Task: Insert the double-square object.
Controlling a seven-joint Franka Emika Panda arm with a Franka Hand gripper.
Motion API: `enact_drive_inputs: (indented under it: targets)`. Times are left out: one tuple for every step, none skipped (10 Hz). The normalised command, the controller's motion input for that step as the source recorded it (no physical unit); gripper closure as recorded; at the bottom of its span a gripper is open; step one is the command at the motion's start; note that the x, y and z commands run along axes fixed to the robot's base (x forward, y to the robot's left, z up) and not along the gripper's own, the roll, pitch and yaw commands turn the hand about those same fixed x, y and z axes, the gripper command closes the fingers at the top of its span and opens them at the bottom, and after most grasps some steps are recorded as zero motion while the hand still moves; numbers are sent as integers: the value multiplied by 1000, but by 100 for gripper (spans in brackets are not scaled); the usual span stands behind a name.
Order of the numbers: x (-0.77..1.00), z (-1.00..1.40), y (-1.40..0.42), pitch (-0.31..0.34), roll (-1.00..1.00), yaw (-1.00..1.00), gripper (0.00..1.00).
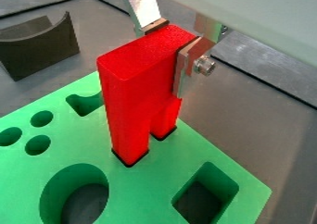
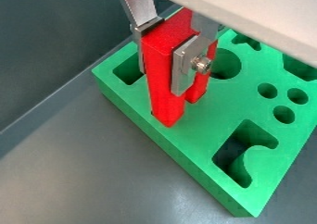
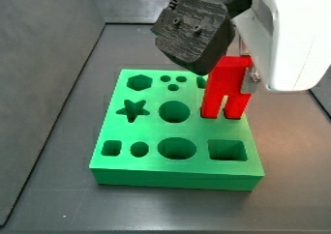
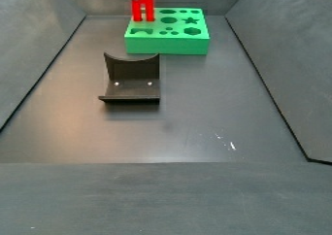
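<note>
The double-square object [image 1: 133, 89] is a bright red tall block with two square prongs, held upright. My gripper [image 1: 173, 50] is shut on its upper end, one silver finger on each side; both wrist views show this [image 2: 164, 54]. The prong tips meet the green board [image 1: 62, 121] at its slot near one edge. One prong sits in a dark opening; I cannot tell how deep. In a side view the block [image 3: 224, 83] stands at the board's [image 3: 145, 131] right edge, with most of the prongs above the surface. The block also shows far off [image 4: 142, 6].
The board has several other cut-outs: a star, circles, a hexagon and squares. The dark fixture [image 4: 130, 79] stands on the grey floor in front of the board [image 4: 176, 47], also in a wrist view [image 1: 37, 43]. Dark walls enclose the floor.
</note>
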Motion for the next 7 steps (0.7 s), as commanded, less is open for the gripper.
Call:
enact_drive_inputs:
  targets:
    - [0,-374,0,91,-343,0,100]
    - [0,-449,43,91,-333,-40,100]
    - [123,-560,54,47,-230,-186,100]
    - [186,-434,34,119,-3,-160,100]
    - [106,-226,83,116,36,43,100]
    - [123,-94,149,89,44,157,100]
    - [111,-11,146,57,70,197,100]
